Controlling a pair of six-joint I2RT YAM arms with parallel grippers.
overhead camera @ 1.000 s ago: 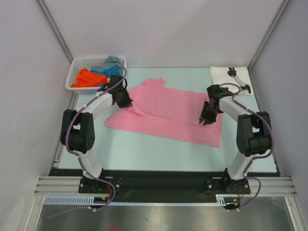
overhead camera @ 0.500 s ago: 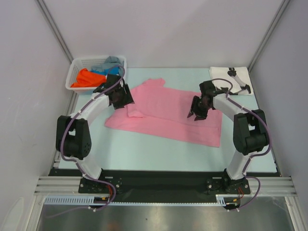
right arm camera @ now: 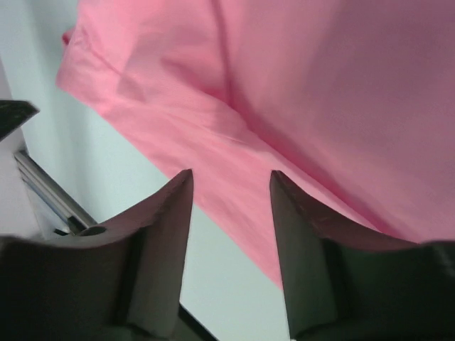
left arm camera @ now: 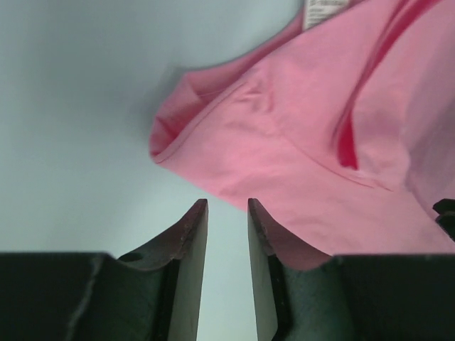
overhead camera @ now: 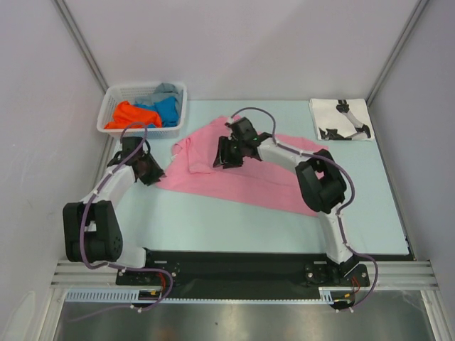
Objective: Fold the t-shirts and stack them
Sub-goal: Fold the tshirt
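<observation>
The pink t-shirt (overhead camera: 245, 181) lies spread across the middle of the table, its left sleeve bunched inward. My left gripper (overhead camera: 151, 174) hovers just off the shirt's left edge, open with a narrow gap and nothing between the fingers. In the left wrist view that gripper (left arm camera: 227, 206) is over bare table, with the pink t-shirt (left arm camera: 298, 142) just ahead. My right arm reaches far left over the shirt. Its gripper (overhead camera: 222, 158) is open above the cloth. In the right wrist view the gripper (right arm camera: 231, 177) frames the pink t-shirt (right arm camera: 284, 85) near its hem, holding nothing.
A white lattice basket (overhead camera: 146, 87) at the back left holds an orange t-shirt (overhead camera: 128, 115), a blue one (overhead camera: 168, 110) and a grey one (overhead camera: 165, 90). A folded white t-shirt with black print (overhead camera: 340, 117) lies at the back right. Walls close in both sides.
The left gripper let go of the sleeve and drew back left off the shirt. The right arm swung left across the shirt, its jaws opening wider.
</observation>
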